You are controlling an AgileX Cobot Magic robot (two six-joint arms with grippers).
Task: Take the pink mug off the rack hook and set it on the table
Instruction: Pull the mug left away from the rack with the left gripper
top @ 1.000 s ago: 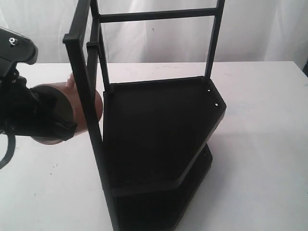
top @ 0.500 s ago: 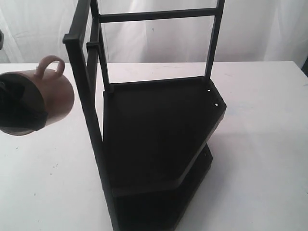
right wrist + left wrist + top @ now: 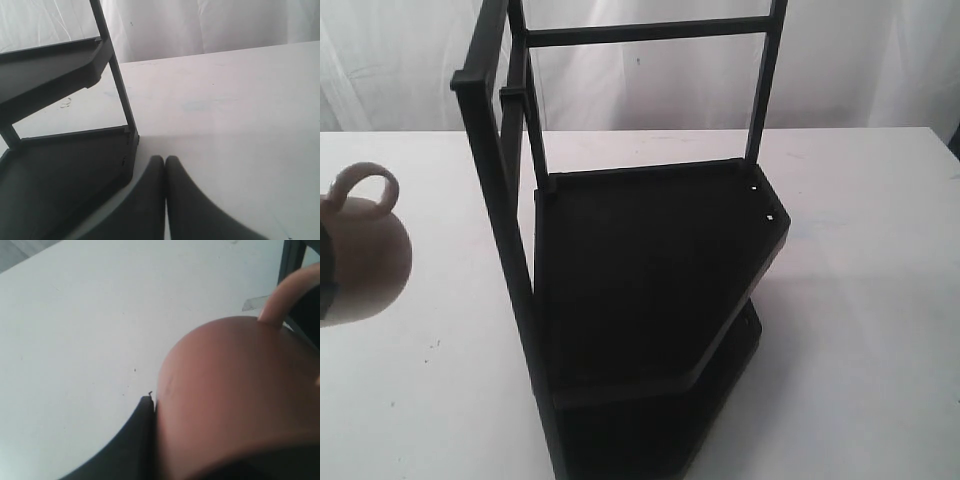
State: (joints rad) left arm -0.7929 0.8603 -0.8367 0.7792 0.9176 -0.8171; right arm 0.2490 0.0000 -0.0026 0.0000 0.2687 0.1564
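Observation:
The pink mug [image 3: 365,262] is at the far left edge of the exterior view, held on its side with its loop handle [image 3: 367,184] pointing up, well clear of the rack hook [image 3: 512,92]. In the left wrist view the pink mug [image 3: 235,390] fills the lower right of the frame. My left gripper [image 3: 225,410] is shut on it, with one dark finger [image 3: 137,440] pressed against its side and the other finger hidden. The mug does not touch the table [image 3: 430,400]. My right gripper [image 3: 165,161] is shut and empty, low over the table [image 3: 240,130] beside the rack's lower shelf [image 3: 60,170].
The tall black two-shelf rack [image 3: 650,260] stands mid-table, its side posts [image 3: 500,200] rising to the right of the mug. White tabletop stretches to the rack's right [image 3: 860,300]. A white curtain [image 3: 650,90] hangs behind.
The left arm has carried the mug leftward, away from the rack's side post, until the arm is almost out of the exterior view. The rack has not moved.

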